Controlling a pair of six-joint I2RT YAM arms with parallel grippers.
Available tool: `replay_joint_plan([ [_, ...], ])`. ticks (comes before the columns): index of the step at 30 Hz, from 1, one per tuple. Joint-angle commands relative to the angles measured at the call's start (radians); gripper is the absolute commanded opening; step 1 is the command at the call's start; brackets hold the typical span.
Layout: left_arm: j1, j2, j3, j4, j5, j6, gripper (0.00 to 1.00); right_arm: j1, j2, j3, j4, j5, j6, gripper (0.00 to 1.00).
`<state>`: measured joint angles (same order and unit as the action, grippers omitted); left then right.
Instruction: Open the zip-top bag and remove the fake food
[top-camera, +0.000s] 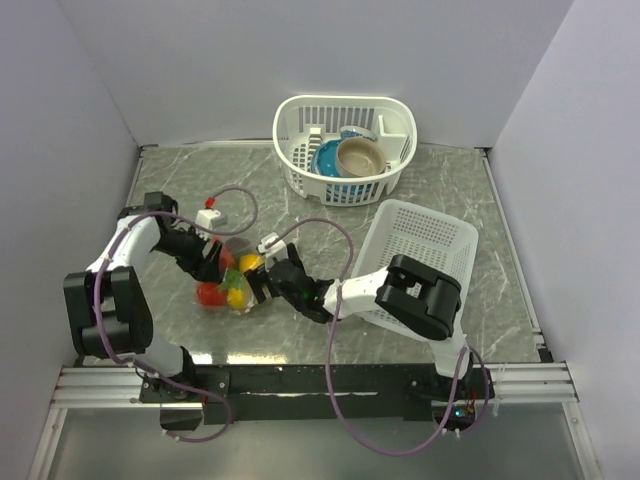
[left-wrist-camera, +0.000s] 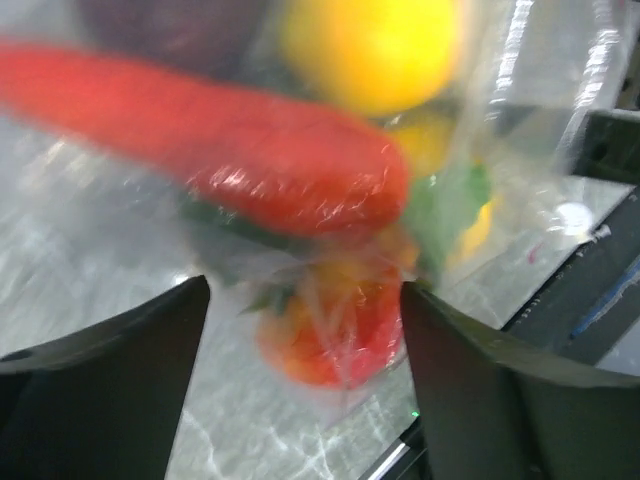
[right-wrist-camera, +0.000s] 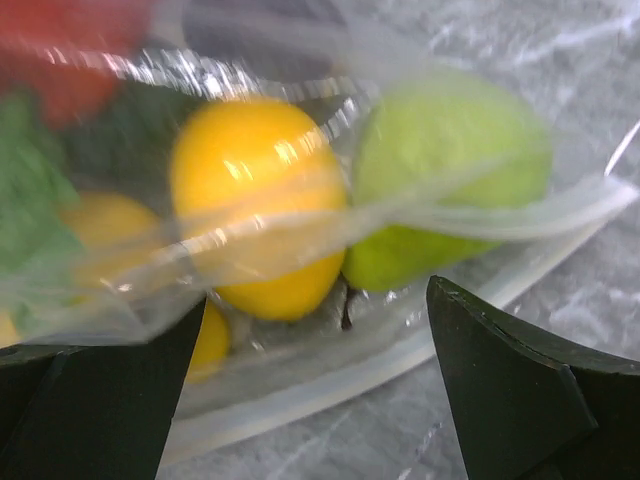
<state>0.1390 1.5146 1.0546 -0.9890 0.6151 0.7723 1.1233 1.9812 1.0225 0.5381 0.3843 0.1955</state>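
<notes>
Zip-top bag (top-camera: 226, 282) seen lying on table (top-camera: 440, 190), approx 8 o'clock of table ctr, between both grippers. Fake food (top-camera: 211, 293) contained inside: red, yellow, lime-green pcs visible thru plastic. L gripper (left-wrist-camera: 305, 290) positioned at bag's 10 o'clock; jaws spread wide, bag w/ red pc framed between, nothing pinched. R gripper (right-wrist-camera: 315, 300) positioned at bag's 4 o'clock; jaws fully apart, bag rim seen just beyond tips, not gripped. Wrist views blurred.

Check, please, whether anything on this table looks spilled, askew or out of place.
The white lattice basket on the right sits skewed to the table edges, partly under the right arm. Nothing has spilled: the fake food is inside the zip-top bag.
</notes>
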Motion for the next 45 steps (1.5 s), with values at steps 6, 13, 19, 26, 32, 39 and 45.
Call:
replay_joint_plan([
  [6, 0.165, -0.025, -0.054, -0.057, 0.032, 0.07, 0.99, 0.012, -0.091, -0.114, 0.052, -0.084, 0.045, 1.0],
  [13, 0.05, -0.024, -0.108, 0.095, 0.021, -0.045, 0.99, 0.05, -0.127, -0.121, 0.097, -0.104, 0.009, 1.0],
  [19, 0.008, 0.018, -0.07, 0.109, 0.023, -0.067, 0.87, 0.05, -0.139, -0.107, 0.088, -0.105, 0.002, 1.0],
  [26, 0.01, 0.003, -0.015, 0.029, 0.031, -0.044, 0.16, 0.058, -0.142, -0.111, 0.085, -0.133, 0.016, 1.0],
  [32, 0.008, -0.051, 0.097, -0.114, 0.112, -0.021, 0.22, 0.059, -0.145, -0.125, 0.091, -0.127, 0.022, 1.0],
  [39, -0.019, -0.05, 0.079, -0.149, 0.143, -0.001, 0.26, 0.061, -0.136, -0.084, 0.095, -0.096, -0.002, 1.0],
  [45, -0.113, 0.004, -0.051, -0.007, 0.029, -0.037, 0.01, 0.059, -0.096, -0.009, 0.097, -0.097, -0.053, 1.0],
])
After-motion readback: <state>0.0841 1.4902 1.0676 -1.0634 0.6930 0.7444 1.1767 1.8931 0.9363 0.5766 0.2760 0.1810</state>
